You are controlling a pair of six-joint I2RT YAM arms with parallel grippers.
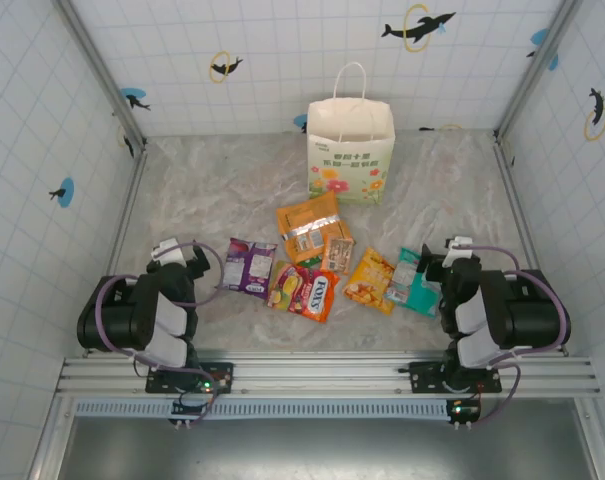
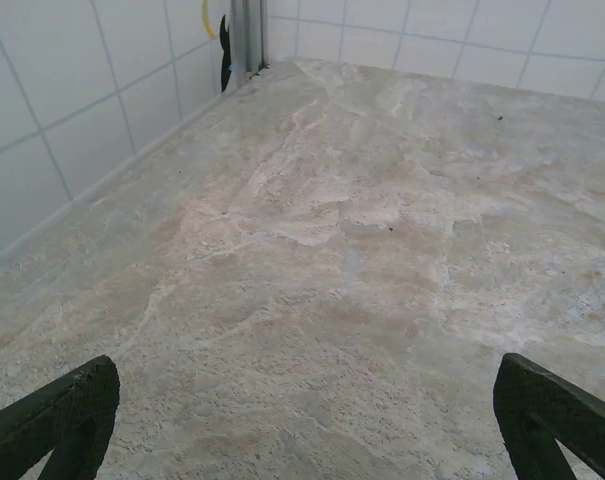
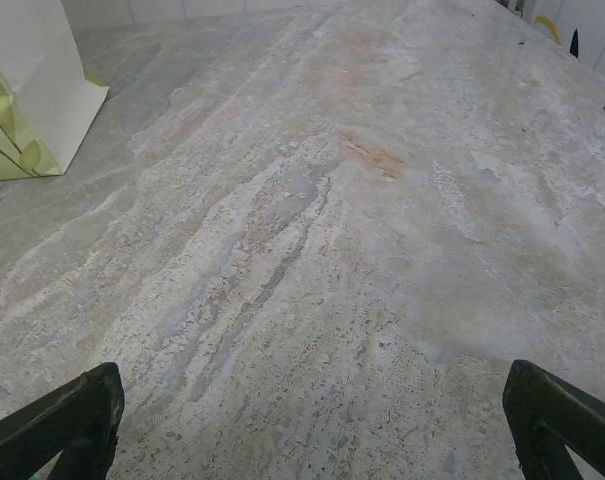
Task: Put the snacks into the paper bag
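Two arms wait at the near edge of a marble-patterned tabletop [image 1: 212, 190], the left jaws and the right jaws both spread wide and holding nothing. One paper bag [image 1: 350, 150] stands upright and open at the far side, well apart from both. Six snack packets lie flat in a loose row between the arms: purple [image 1: 249, 267], orange [image 1: 308, 226], small tan [image 1: 337, 253], red-yellow FOX'S [image 1: 315, 293], yellow-orange [image 1: 370, 280] and teal-white [image 1: 414, 282]. Several touch or overlap, so a pinch on one glossy packet could likely slip or drag a neighbour. The unsupported bag could tip if an arm clips its rim.
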